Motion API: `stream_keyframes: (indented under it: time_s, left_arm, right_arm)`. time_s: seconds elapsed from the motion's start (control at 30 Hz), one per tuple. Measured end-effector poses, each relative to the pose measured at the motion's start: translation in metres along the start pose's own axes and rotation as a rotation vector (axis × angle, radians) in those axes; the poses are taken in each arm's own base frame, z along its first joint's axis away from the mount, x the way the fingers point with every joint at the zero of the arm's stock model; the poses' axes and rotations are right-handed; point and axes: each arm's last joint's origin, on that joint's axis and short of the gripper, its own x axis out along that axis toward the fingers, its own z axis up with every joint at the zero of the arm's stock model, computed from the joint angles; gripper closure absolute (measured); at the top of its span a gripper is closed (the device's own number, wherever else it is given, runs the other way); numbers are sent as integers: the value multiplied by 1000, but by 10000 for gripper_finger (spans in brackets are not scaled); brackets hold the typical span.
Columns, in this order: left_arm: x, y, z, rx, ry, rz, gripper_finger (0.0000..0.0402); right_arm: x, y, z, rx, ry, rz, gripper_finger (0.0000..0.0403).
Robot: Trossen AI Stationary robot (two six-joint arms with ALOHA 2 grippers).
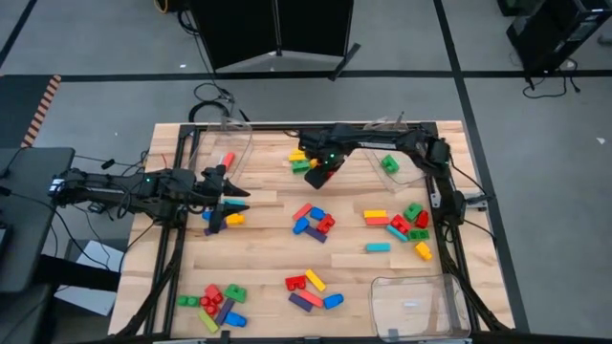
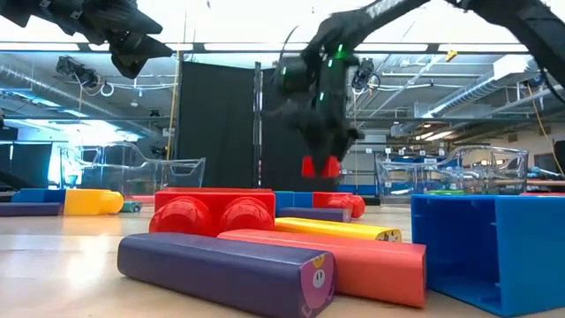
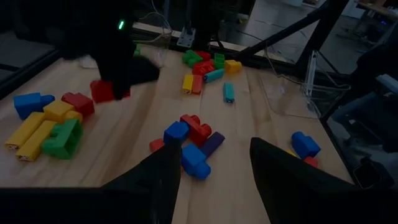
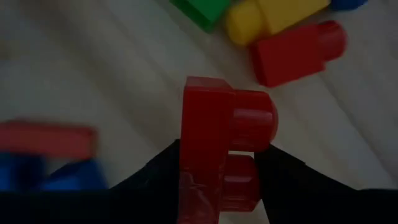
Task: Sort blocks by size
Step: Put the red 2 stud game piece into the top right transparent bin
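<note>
Small plastic blocks lie in loose groups on the wooden table: one at the middle, one on the right, two near the front, and one at the far side. My right gripper is above that far group, shut on a red two-stud brick, which also shows in the low view. My left gripper is open and empty above the table's left part, over a few blocks; its fingers frame the middle group in the left wrist view. My right gripper pinches the red brick between its two fingers, one on the flat base side, the other on the studded side. The fingers point down from above. The brick hangs clear of the table with its studs turned sideways.
Clear plastic bins stand at the far left, far right and near right. The far-left bin holds a red block and the far-right bin a green one. Bare wood lies between the groups.
</note>
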Motion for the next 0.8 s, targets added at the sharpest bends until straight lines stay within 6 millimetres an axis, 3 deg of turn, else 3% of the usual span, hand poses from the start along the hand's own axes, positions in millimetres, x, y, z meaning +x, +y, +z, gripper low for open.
stream_keyframes:
  time_s: [0.27,0.53,0.67,0.8]
  left_arm:
    - [0,0,0,0,0,0,204]
    - [0,0,0,0,-2,3,204]
    - [0,0,0,0,-2,3,204]
    - [0,0,0,0,-2,3,204]
  right_arm:
    - [-82,1,-29,-29,-167,-5,230]
    - [-160,-49,-57,85,-350,-33,230]
    - [-176,-87,-69,194,-359,-116,230]
    - [-165,-127,-84,309,-313,-148,230]
